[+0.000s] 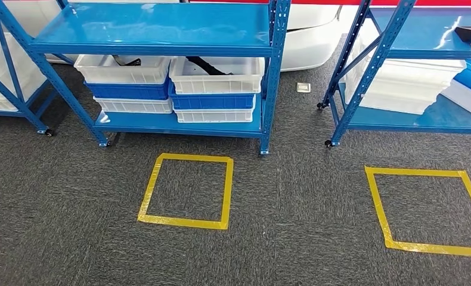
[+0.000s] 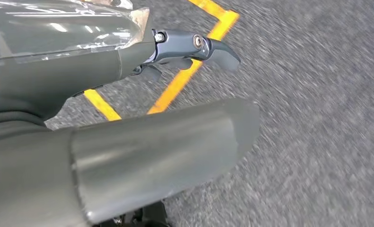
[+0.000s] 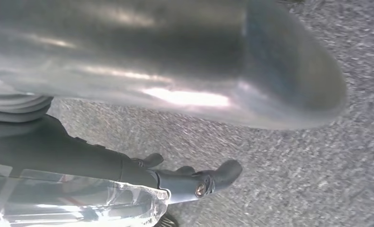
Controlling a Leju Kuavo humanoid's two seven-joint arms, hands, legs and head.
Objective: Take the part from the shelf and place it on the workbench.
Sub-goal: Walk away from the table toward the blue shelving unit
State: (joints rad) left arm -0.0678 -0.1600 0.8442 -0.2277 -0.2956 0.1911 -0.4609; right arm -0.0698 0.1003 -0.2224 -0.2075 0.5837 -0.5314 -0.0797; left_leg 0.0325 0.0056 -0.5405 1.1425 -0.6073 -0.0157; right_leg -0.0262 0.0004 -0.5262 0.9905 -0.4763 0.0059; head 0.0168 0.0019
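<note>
**Over the carpet, both hands hang free**

Beside the robot, left hand [image 2: 185,52] and right hand [image 3: 190,179] hang loosely spread, holding nothing. Ahead, dark parts [image 1: 206,65] lie in the shelf [image 1: 161,42] bins. Either fetching awaits, or one's delivered.

Beyond the left hand's fingers [image 2: 194,47], the carpet [image 2: 317,118] was smeared by motion blur. The dark part [image 1: 206,65] in the white bin [image 1: 216,74] lay half-hidden by the shelf [image 1: 152,27], perhaps a strap. The right yellow square [image 1: 427,208] was cut off.
</note>
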